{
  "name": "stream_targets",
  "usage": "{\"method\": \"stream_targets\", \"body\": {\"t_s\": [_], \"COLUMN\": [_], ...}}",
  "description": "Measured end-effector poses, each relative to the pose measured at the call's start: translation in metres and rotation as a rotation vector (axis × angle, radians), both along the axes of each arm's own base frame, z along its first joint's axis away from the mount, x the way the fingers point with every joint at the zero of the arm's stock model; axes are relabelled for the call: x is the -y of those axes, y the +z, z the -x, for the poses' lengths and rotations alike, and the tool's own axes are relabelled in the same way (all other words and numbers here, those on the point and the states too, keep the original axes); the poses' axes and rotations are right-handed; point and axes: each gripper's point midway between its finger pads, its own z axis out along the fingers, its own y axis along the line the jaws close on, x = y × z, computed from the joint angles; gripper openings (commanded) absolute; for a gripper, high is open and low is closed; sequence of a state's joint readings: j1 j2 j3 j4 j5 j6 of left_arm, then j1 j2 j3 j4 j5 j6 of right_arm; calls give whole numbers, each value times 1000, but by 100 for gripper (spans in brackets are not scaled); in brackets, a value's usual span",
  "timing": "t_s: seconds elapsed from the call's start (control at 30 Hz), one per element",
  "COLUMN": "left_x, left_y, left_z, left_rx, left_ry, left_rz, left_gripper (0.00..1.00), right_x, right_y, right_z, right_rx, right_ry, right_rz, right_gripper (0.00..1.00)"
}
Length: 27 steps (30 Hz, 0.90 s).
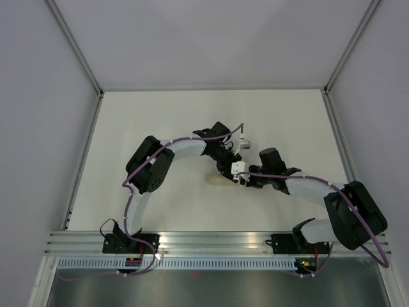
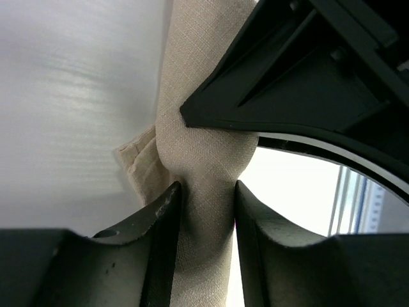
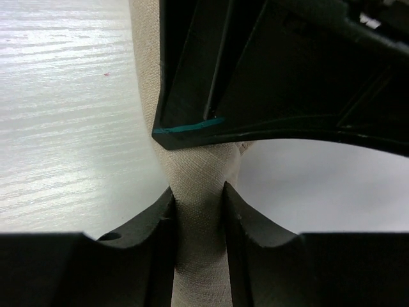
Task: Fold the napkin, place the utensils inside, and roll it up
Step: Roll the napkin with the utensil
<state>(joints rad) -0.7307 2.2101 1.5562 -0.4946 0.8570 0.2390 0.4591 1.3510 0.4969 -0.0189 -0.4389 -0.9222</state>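
The left gripper (image 2: 206,190) and right gripper (image 3: 197,195) each pinch the rolled beige cloth napkin (image 2: 192,83) between part-closed jaws. It lies at the middle of the white table (image 1: 160,128), likely clamped from both sides so the roll cannot loosen.

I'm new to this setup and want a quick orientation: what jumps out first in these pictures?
Both arms curl inward and meet at the middle of the white table. Close up, the beige napkin, rolled into a tube, is pinched by the left gripper and the right gripper, each facing the other's black body. No utensils are visible.
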Motion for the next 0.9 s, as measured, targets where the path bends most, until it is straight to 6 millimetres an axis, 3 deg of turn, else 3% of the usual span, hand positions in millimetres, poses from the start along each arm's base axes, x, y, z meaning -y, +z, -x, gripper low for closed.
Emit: {"method": "stream_targets", "body": {"t_s": [0.27, 0.6, 0.73, 0.9], "left_x": [-23, -57, -79, -85], "left_y": [24, 95, 100, 105], "left_z": [-22, -79, -81, -75], "left_rx": [268, 689, 779, 849], "left_ry": [180, 531, 637, 697], "left_rz": [2, 138, 139, 137], "left_gripper": [46, 46, 47, 48], "right_x": [-5, -5, -5, -5], "right_y": [1, -2, -2, -4], "right_z": [-2, -6, -8, -11], "right_rx": [-90, -271, -363, -489], "right_ry": [33, 75, 83, 88], "right_rz": [13, 22, 13, -5], "right_gripper": [27, 25, 25, 25]}}
